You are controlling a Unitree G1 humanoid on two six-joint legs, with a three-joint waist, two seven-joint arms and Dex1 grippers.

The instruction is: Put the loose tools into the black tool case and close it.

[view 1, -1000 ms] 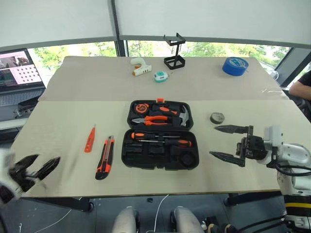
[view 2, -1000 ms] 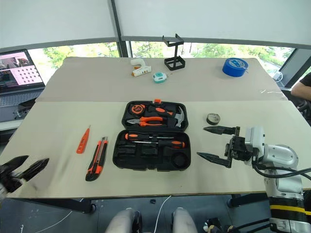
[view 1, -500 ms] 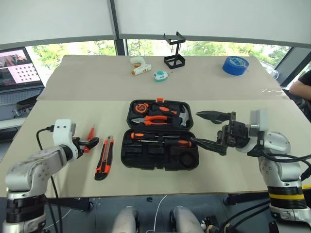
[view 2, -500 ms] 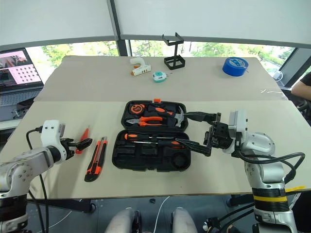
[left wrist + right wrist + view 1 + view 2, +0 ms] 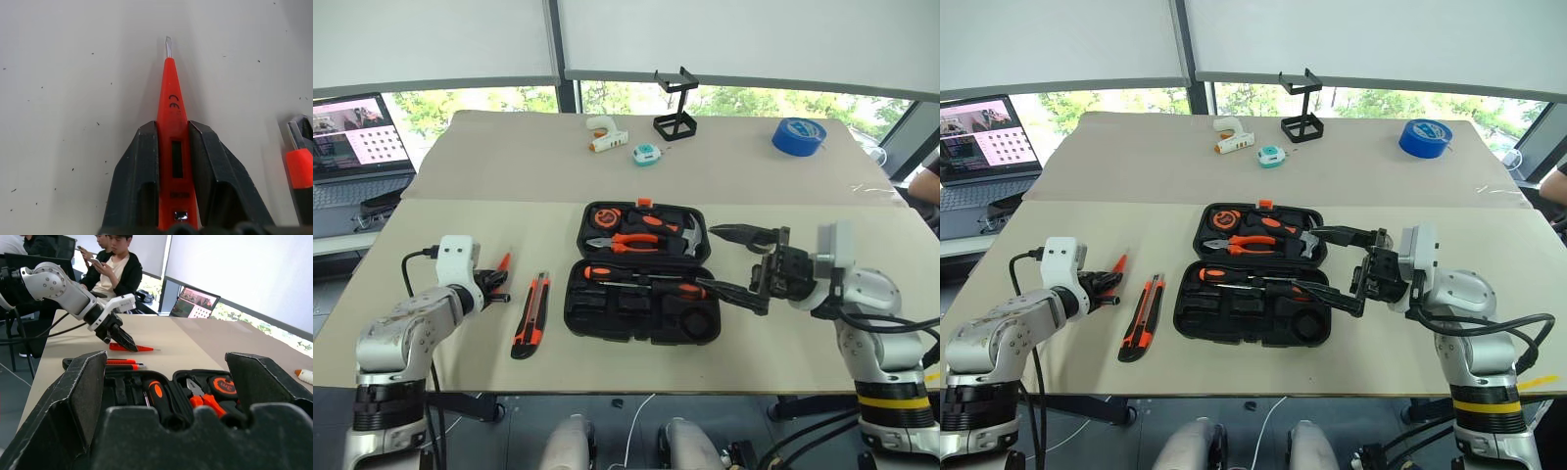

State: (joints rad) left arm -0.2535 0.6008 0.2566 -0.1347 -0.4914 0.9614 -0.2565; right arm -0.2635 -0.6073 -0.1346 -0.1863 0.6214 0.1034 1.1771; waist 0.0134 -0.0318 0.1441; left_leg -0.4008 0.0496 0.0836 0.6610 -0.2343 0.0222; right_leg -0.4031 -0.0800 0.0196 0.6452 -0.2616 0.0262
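The black tool case [image 5: 644, 311] lies open mid-table with pliers, a hammer and a black-and-orange screwdriver [image 5: 641, 281] in its recesses. To its left lie the orange-black utility knife [image 5: 529, 315] and the slim orange tester screwdriver [image 5: 502, 261]. My left gripper [image 5: 172, 125] is shut on the tester's handle, which rests on the table with its tip pointing away from the fingers [image 5: 134, 181]. My right gripper [image 5: 707, 258] hangs open over the case's right edge, pointing left, with nothing between its fingers [image 5: 78, 406].
At the table's far side stand a white glue gun [image 5: 600, 135], a teal tape measure [image 5: 646, 153], a black wire stand [image 5: 674, 116] and a blue tape roll [image 5: 799, 134]. A laptop [image 5: 352, 137] sits off the left side. People [image 5: 115, 269] sit beyond the table's left end.
My left arm swung in from the table's front left corner to the tester and its fingers closed on it. My right gripper moved left to the case's right edge.
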